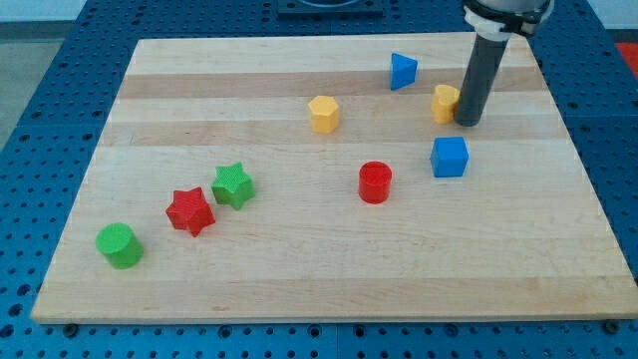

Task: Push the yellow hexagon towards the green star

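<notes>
A yellow hexagon lies at the upper middle of the wooden board. The green star lies well to its lower left. My tip is at the upper right of the board, far to the right of the hexagon. It stands right against the right side of a second yellow block, whose shape I cannot make out because the rod partly hides it.
A red star sits next to the green star on its lower left. A green cylinder is at the lower left. A red cylinder and a blue cube lie mid-right. A blue triangular block lies near the top.
</notes>
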Tool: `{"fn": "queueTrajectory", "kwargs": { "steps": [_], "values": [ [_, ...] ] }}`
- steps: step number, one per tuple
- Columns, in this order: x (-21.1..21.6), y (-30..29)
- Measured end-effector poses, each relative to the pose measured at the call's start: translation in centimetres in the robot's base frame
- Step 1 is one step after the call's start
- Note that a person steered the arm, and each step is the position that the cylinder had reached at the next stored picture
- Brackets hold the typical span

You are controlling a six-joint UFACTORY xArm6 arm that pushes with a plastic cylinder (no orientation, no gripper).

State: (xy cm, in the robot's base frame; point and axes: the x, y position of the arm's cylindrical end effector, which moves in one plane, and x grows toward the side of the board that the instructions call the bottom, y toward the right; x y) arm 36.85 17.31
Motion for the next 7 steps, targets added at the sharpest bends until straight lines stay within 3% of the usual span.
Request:
{"fn": "queueTrajectory", "kwargs": {
  "steps": [7],
  "values": [
    [-0.8,-1.7]
  ]
}}
